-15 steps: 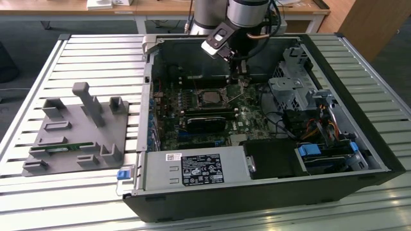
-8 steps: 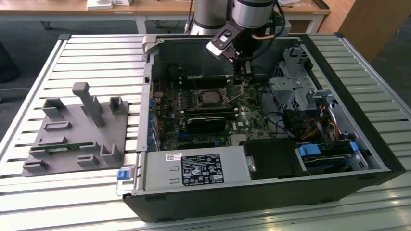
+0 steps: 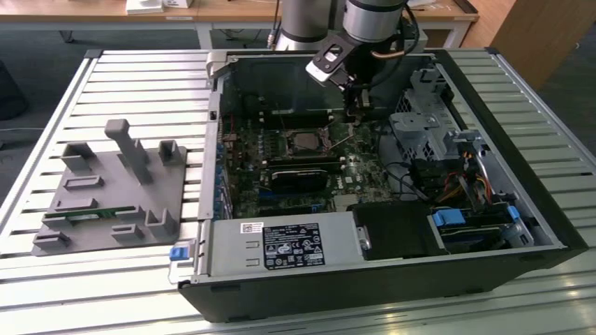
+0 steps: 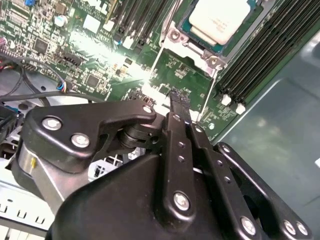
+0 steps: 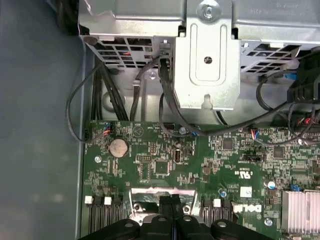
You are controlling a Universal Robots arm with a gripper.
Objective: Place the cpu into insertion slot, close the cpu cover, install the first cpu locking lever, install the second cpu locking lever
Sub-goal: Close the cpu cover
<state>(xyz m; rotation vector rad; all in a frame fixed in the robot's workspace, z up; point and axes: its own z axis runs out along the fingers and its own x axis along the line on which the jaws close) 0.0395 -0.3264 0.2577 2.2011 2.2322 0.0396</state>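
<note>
The small square silvery-topped cpu (image 3: pixel 303 143) already sits in its socket, with the thin silvery metal cpu cover (image 4: pixel 195 47) apparently down around it. To the exterior view's right my black gripper (image 3: pixel 356 115) hovers, fingers pressed together on nothing visible. I judge the levers unfinished.

A silver slatted aluminium worktable (image 3: pixel 139 84) spans the foreground. Behind it stand light wooden desks with white legs (image 3: pixel 93 10) and a brown wooden cabinet (image 3: pixel 531 28) on dark grey floor (image 3: pixel 28 49).
</note>
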